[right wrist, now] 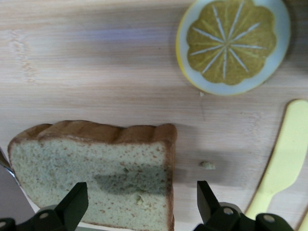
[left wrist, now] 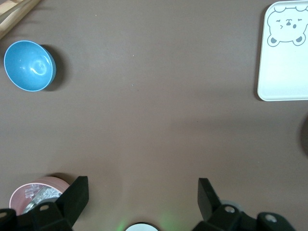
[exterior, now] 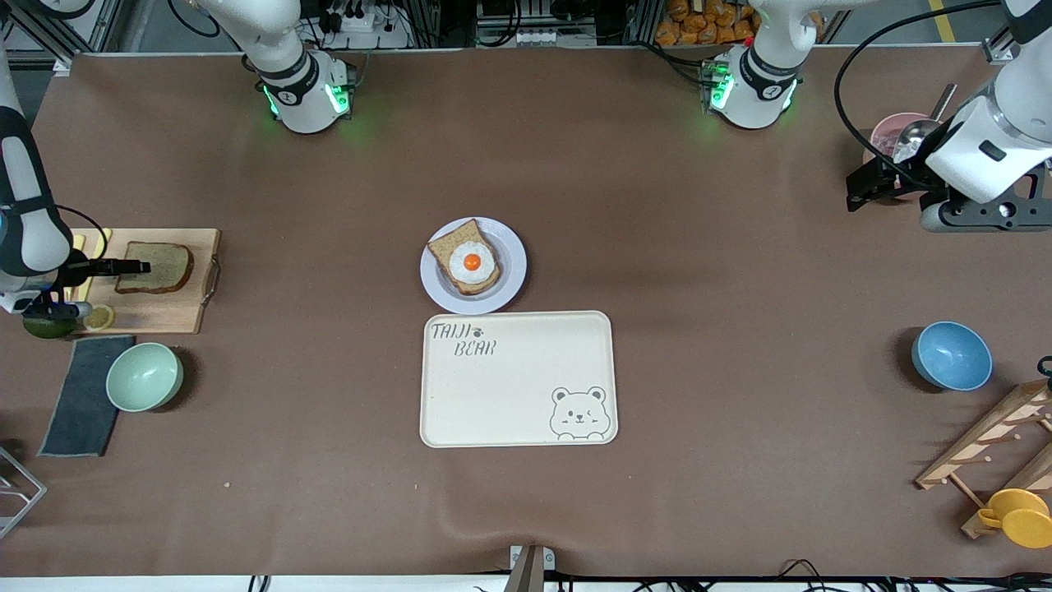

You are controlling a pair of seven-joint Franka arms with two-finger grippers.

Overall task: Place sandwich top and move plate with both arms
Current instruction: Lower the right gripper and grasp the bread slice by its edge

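Note:
The sandwich top (exterior: pixel 160 267), a plain brown slice, lies flat on a wooden cutting board (exterior: pixel 156 314) at the right arm's end of the table. My right gripper (exterior: pixel 131 266) hovers over the slice's edge, open and holding nothing. In the right wrist view the sandwich top (right wrist: pixel 96 178) lies under the right gripper (right wrist: pixel 139 204), one finger over the bread and one over bare board. The plate (exterior: pixel 511 275) sits mid-table, bearing a bread slice with a fried egg (exterior: pixel 471 262). My left gripper (exterior: pixel 859 191) waits open above the table by a pink bowl (exterior: pixel 888 131); in its own view the left gripper (left wrist: pixel 142 197) is empty.
A cream bear tray (exterior: pixel 518 386) lies just nearer the camera than the plate. A lemon slice (right wrist: pixel 233 45) and yellow knife (right wrist: pixel 284 163) share the board. Green bowl (exterior: pixel 144 376) and grey cloth (exterior: pixel 82 395) are near it. A blue bowl (exterior: pixel 952 355), wooden rack (exterior: pixel 986 444) and yellow cup (exterior: pixel 1019 516) are at the left arm's end.

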